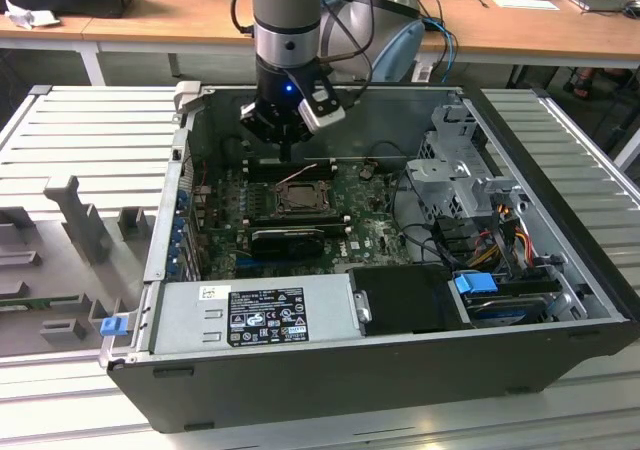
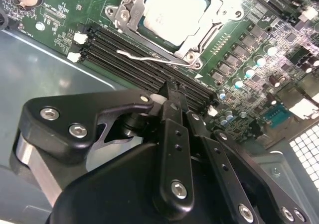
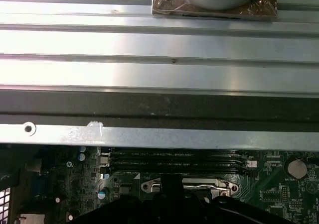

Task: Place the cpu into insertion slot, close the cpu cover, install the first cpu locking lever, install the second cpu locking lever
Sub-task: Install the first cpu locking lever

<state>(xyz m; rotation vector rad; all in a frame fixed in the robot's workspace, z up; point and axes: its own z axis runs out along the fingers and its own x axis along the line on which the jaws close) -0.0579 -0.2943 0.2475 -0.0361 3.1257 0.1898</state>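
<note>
Silvery-beige cpu (image 2: 172,12) sits in the slot (image 2: 130,31), framed by the closed silver cover (image 2: 213,19), near the middle of the green board (image 1: 375,232). Just beside the socket, over the black memory slots (image 2: 127,55), the gripper (image 2: 174,95) hangs (fingers pressed together, holding nothing).

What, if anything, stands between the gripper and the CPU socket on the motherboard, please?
An unfastened silver locking lever does. In the second wrist view the gripper sits over the black memory slots, beside the insertion slot, where the cpu already lies under the cpu cover.
</note>
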